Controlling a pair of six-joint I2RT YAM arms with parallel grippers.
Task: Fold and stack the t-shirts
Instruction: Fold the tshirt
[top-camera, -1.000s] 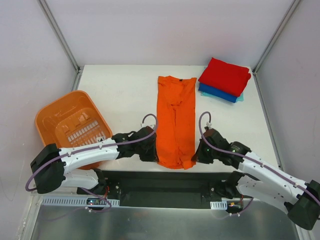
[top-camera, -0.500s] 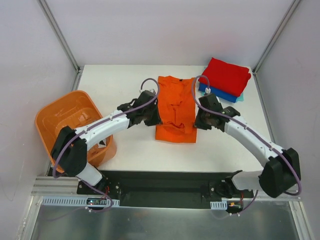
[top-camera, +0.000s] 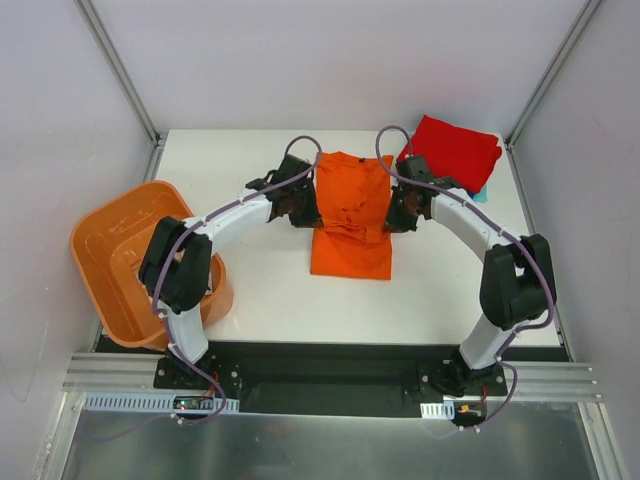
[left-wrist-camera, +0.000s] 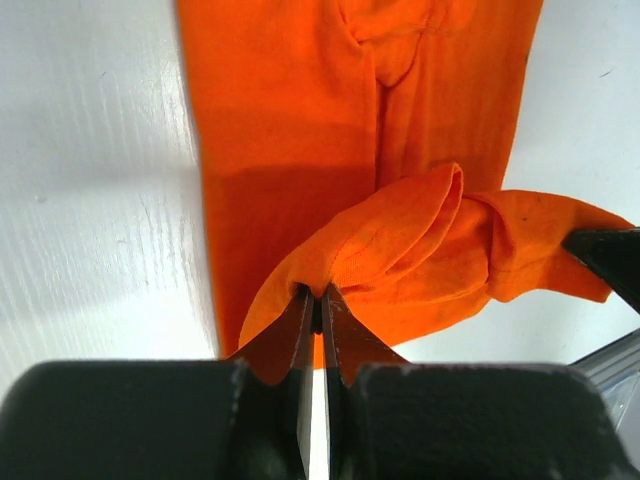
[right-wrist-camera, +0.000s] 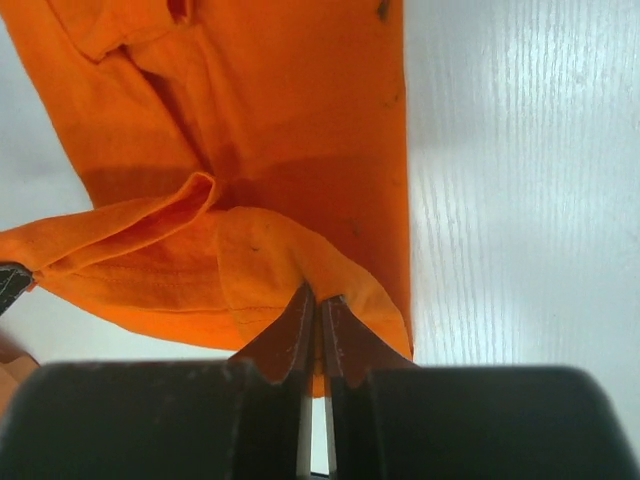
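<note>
Currently white table (top-camera: 262, 292), pale walls (top-camera: 330, 60); orange basket (top-camera: 92, 228) left, folded stack (top-camera: 455, 152) far-right; left gripper (left-wrist-camera: 315, 296) and right gripper (right-wrist-camera: 313, 296) each clamp the orange t-shirt (top-camera: 350, 255).

White table (top-camera: 250, 290), faint wood grain up close (wrist views show it best). Plain white wall panels (top-camera: 330, 60) behind and on both sides. Slanted aluminium posts (top-camera: 118, 68) at the far corners. Black plate (top-camera: 320, 365) along the near edge, brushed metal sheet (top-camera: 320, 450) below it. Light even, shadows soft.
</note>
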